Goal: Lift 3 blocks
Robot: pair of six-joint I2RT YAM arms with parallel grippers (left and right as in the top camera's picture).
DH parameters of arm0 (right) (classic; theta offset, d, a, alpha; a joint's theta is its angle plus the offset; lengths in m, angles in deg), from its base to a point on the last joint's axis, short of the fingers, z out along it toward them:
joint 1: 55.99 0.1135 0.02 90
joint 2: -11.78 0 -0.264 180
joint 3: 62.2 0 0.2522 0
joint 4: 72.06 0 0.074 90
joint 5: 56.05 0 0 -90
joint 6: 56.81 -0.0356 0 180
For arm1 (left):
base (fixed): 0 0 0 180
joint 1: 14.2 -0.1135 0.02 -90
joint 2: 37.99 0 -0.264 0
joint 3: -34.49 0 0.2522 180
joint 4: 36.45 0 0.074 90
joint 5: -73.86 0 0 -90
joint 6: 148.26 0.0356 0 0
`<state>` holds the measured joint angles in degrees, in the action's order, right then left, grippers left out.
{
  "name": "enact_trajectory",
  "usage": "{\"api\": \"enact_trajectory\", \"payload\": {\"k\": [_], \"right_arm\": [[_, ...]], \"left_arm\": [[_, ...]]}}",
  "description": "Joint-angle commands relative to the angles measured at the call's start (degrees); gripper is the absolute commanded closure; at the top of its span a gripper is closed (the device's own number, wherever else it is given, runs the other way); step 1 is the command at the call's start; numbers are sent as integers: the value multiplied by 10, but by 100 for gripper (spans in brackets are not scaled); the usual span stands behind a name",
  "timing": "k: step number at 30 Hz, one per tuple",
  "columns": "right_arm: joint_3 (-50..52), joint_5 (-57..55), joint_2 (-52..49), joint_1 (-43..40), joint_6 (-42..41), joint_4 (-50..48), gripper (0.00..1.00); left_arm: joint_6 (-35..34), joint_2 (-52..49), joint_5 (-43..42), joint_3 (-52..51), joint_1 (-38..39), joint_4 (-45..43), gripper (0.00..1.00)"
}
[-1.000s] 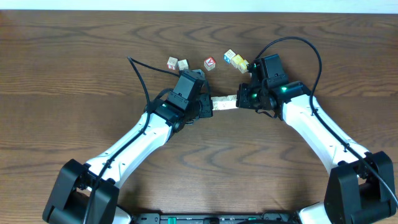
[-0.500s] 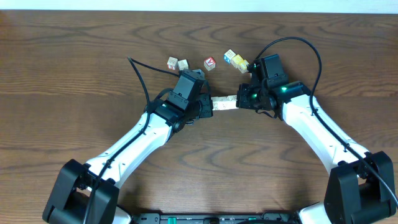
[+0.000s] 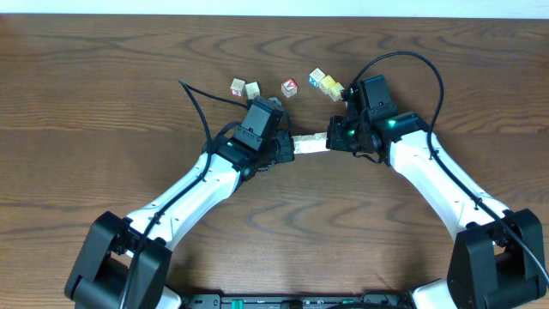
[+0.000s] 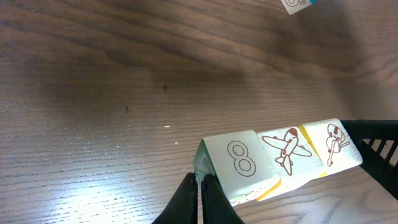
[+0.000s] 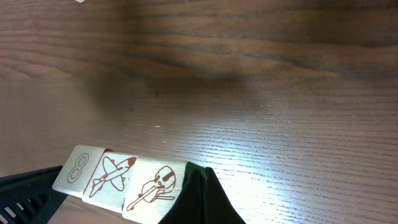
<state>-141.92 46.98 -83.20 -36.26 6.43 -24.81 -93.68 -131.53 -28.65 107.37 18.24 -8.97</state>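
Left block (image 4: 239, 163): numeral 8 in brown outline on its upper face. Middle block (image 4: 287, 149): aeroplane pictogram. Right block (image 5: 152, 185): helicopter pictogram. Far red-and-white cube (image 3: 289, 87): printed mark, too small to read.

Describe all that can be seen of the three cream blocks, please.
The three cream blocks are wooden-looking cubes in one straight row, face against face. Their faces show red-brown drawings: an 8, an aeroplane, a helicopter. The shut left gripper presses one end, the shut right gripper the other. They appear to hang above the table.
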Motion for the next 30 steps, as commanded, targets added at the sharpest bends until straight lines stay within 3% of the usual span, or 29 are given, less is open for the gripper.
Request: {"api": "enact_trajectory", "payload": {"k": [1, 30], "right_arm": [[-16, 134, 1, 36, -15, -3, 99], [-7, 134, -18, 51, -20, -13, 99]], "left_arm": [[-7, -5, -78, 11, 20, -24, 93], [-7, -23, -78, 11, 39, -40, 93]]}}
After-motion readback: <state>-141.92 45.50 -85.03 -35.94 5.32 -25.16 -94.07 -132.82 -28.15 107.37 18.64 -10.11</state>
